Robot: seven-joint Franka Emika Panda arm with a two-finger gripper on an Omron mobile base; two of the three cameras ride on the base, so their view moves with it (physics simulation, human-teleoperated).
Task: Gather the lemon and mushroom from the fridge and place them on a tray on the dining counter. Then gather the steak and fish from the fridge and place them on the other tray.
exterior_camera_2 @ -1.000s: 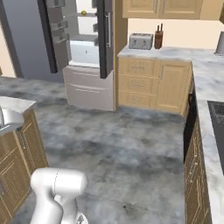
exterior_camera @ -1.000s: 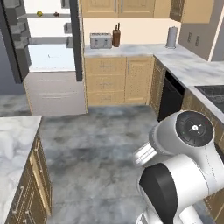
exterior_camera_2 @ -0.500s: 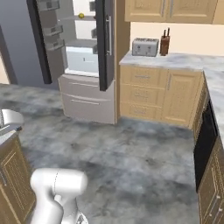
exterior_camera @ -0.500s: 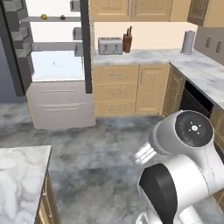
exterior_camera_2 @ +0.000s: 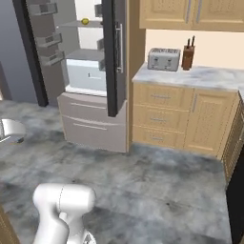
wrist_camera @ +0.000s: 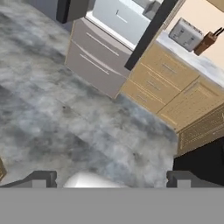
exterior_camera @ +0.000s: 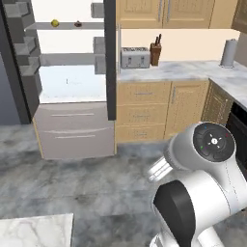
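1. The fridge [exterior_camera: 72,91] stands open, so its shelves are reachable.
2. The lemon [exterior_camera: 55,22] sits near the upper shelf's left edge, a small dark item [exterior_camera: 77,23] beside it.
3. The claw [wrist_camera: 111,179] is spread wide and empty, ready for picking.

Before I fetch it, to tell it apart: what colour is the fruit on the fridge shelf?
Yellow-green lemon, clearest in the left base view.

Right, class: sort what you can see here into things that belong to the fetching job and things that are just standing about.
Belongs to the job:
- fridge, doors open
- lemon on its upper shelf
- small dark item beside the lemon, possibly the mushroom; too small to tell
- claw, open and empty

Just standing about:
- toaster
- knife block
- paper towel roll
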